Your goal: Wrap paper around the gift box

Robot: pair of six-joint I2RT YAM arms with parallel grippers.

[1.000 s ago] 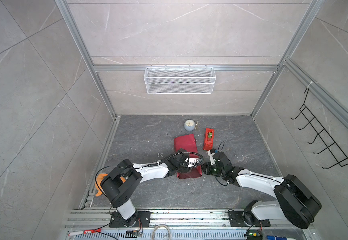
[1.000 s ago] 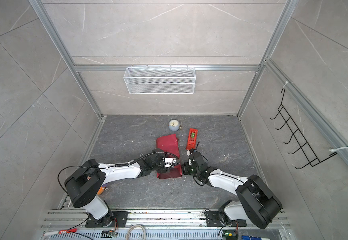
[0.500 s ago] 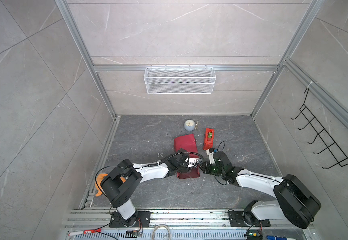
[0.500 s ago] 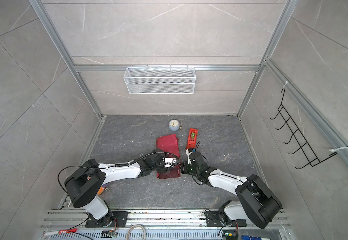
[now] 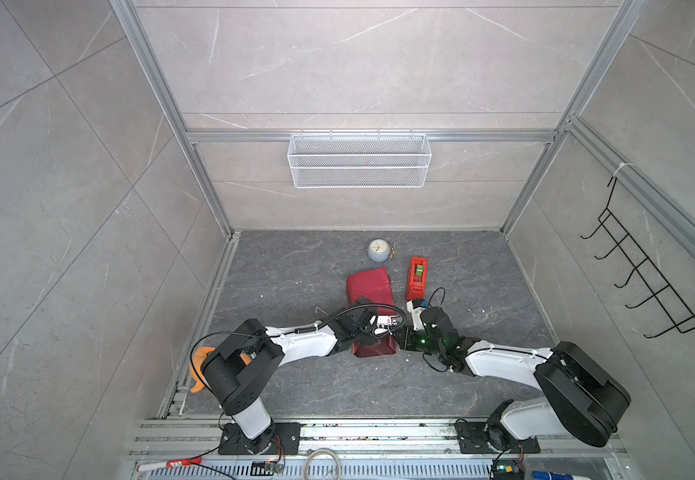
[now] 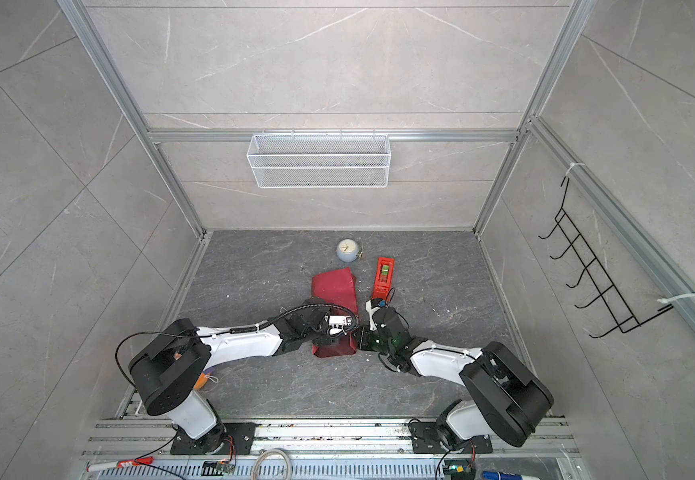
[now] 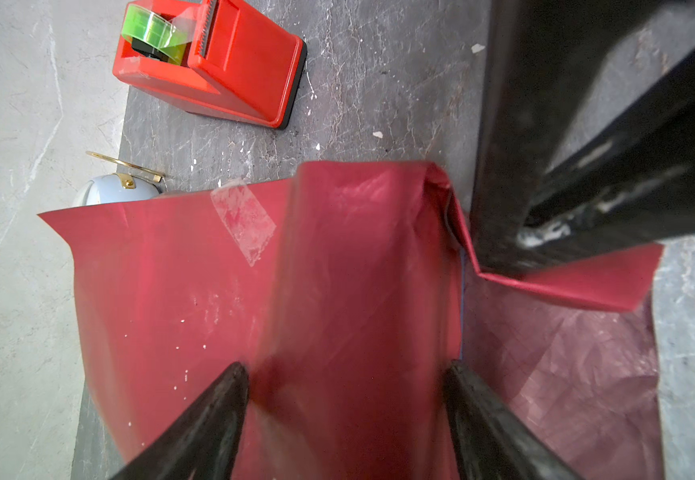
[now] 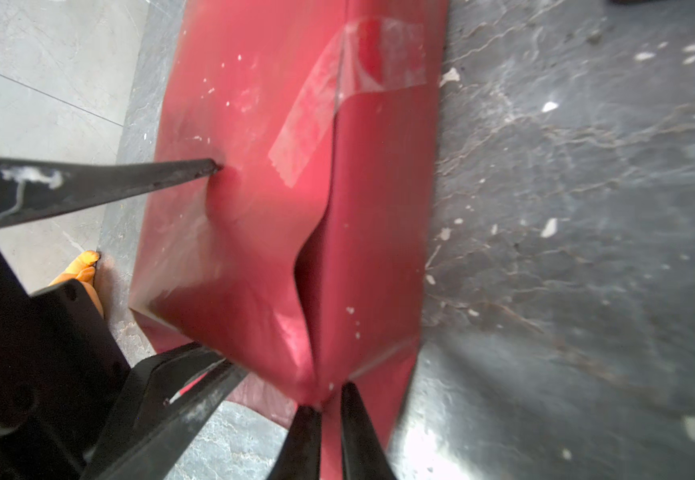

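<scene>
The maroon paper (image 5: 368, 286) (image 6: 334, 286) lies folded over the gift box, which is hidden under it. Strips of clear tape (image 7: 242, 220) (image 8: 337, 104) hold a seam on top. My left gripper (image 5: 377, 338) (image 7: 346, 374) is open above the near end of the parcel. Its fingers (image 8: 196, 168) straddle a raised fold and press into the paper (image 7: 171, 291). At the parcel's near right corner, my right gripper (image 5: 397, 338) (image 6: 358, 338) (image 8: 329, 395) is shut on a pinched flap of paper (image 8: 254, 104).
A red tape dispenser (image 5: 417, 272) (image 6: 384, 272) (image 7: 213, 62) stands just right of the parcel. A small round clock (image 5: 378, 250) (image 7: 117, 189) sits behind it. A wire basket (image 5: 358, 160) hangs on the back wall and a hook rack (image 5: 645, 282) on the right wall.
My right gripper has edged in to the parcel's corner and closed on the paper flap. The left arm has not moved.
</scene>
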